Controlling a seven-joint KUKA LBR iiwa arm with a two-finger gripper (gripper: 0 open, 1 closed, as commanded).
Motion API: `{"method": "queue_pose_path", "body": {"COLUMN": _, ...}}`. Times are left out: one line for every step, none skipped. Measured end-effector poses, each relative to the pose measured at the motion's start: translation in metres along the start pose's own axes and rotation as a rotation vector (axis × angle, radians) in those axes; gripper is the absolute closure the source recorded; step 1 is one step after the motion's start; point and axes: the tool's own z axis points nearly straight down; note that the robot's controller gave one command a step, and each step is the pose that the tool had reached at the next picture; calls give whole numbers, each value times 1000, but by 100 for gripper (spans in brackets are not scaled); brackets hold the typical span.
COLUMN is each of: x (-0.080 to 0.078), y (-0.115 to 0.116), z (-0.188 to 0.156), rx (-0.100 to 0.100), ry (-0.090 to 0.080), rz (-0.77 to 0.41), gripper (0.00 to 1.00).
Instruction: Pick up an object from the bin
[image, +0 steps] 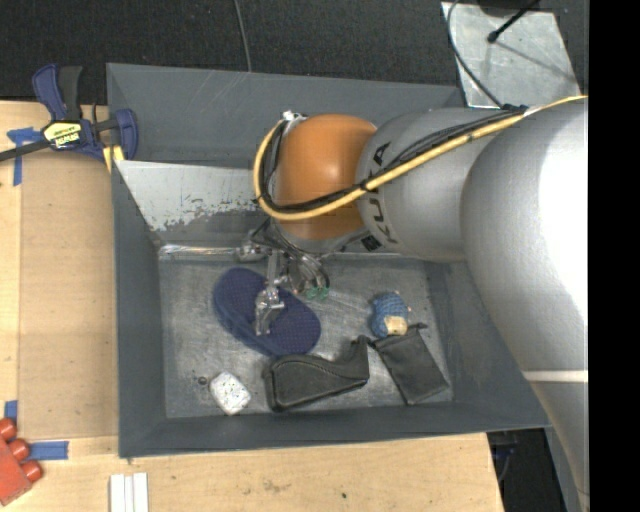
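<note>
Grey metal bin (135, 350) is holding a white block (230, 392) and black pouch (315, 380) at the front. Behind them the gripper (267, 322) is hanging over a dark blue cloth (235, 300) mid-floor. I cannot tell whether its pincer is apart or together; this is looking like the grasping step, calling next for pinching a fold and lifting.

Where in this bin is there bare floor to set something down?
Bare floor lies between the bin's left wall and the dark blue cloth under the gripper, and at the back right behind the blue ball. The front is crowded: a white lump and two black pouches.
</note>
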Motion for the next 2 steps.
{"method": "queue_pose_path", "body": {"x": 1, "y": -1, "z": 1, "rx": 0, "ry": 8, "rz": 2, "gripper": 100}}
{"method": "queue_pose_path", "body": {"x": -1, "y": -10, "z": -210, "rx": 5, "ry": 0, "rz": 113, "gripper": 100}}
